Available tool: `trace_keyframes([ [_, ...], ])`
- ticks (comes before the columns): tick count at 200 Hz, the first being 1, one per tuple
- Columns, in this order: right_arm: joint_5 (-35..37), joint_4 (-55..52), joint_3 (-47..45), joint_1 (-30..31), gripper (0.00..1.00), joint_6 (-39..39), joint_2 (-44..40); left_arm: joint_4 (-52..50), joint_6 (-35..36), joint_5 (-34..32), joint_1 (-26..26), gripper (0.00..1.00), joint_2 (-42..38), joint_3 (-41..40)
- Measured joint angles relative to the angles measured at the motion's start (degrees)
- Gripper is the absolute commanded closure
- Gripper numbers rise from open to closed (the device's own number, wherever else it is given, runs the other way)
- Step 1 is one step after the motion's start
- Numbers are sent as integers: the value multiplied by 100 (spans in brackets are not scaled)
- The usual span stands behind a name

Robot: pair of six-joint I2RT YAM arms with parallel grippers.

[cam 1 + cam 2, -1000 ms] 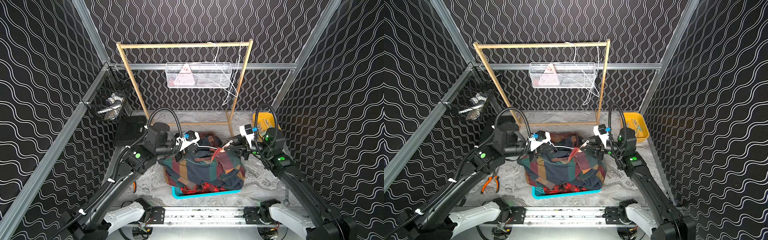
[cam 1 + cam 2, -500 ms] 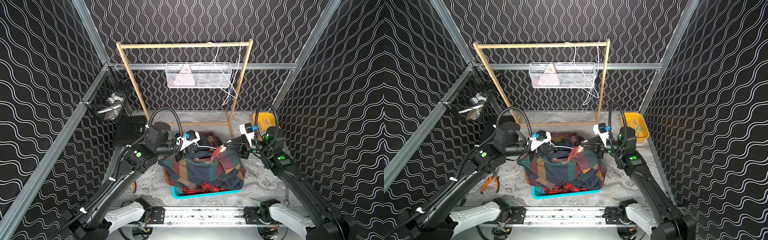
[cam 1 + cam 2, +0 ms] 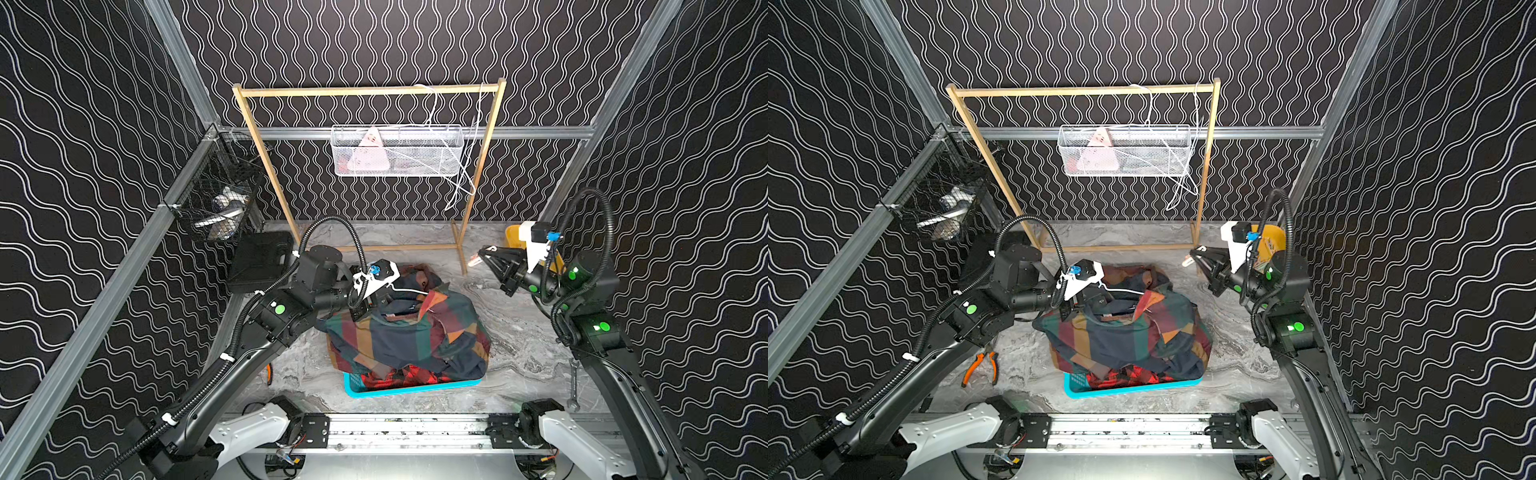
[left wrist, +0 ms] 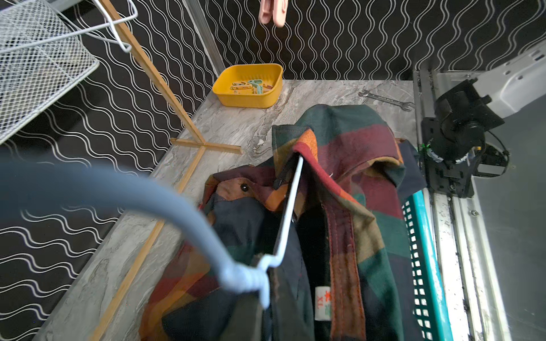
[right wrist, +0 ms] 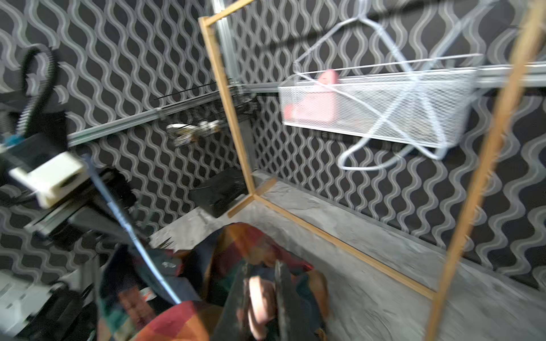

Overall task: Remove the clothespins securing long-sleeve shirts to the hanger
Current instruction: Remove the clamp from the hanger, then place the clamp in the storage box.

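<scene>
The right gripper (image 3: 484,256) is clenched on a pink clothespin (image 3: 474,262), a small pastel peg pinched between the black jaws with its pale end poking out. It hangs in the air just in front of the right foot of the wooden rack (image 3: 370,90), touching no cloth. The left gripper (image 3: 371,301) sits in front of the rack's middle, pressed shut at the twisted neck of a white wire hanger (image 4: 288,212). Its fingers are mostly hidden under the wrist camera, so the grip seems to be on the neck rather than plainly showing. One hanger arm runs under the shoulder of a checked shirt (image 3: 409,336), a flannel in big blocks of navy, teal, maroon and orange with a dark collar button and a white size label. The rest of that cloth slumps in a heap over a teal basket (image 3: 411,388) farther in front of the rack. A red-and-black shirt (image 3: 399,378) shows beneath it at the near rim. Beside the rack's right foot, a yellow tray (image 4: 248,99) holds loose clothespins (image 4: 251,85), mint-teal and pinkish-orange.
</scene>
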Motion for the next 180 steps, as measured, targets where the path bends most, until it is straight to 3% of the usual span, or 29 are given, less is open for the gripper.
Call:
trace_keyframes([
  [27, 592, -245, -173, -592, 100, 492, 350, 181, -26, -109, 4, 100, -7, -55],
  [78, 1064, 28, -186, -1768, 100, 1491, 1676, 577, -166, -293, 4, 100, -170, -466],
  [149, 1784, 992, 457, -2564, 100, 2037, 4037, 772, -210, -293, 4, 100, -153, -494],
  [180, 1947, 1088, 1305, -2658, 48, 2059, 5143, 780, -210, -293, 4, 100, -83, -494],
])
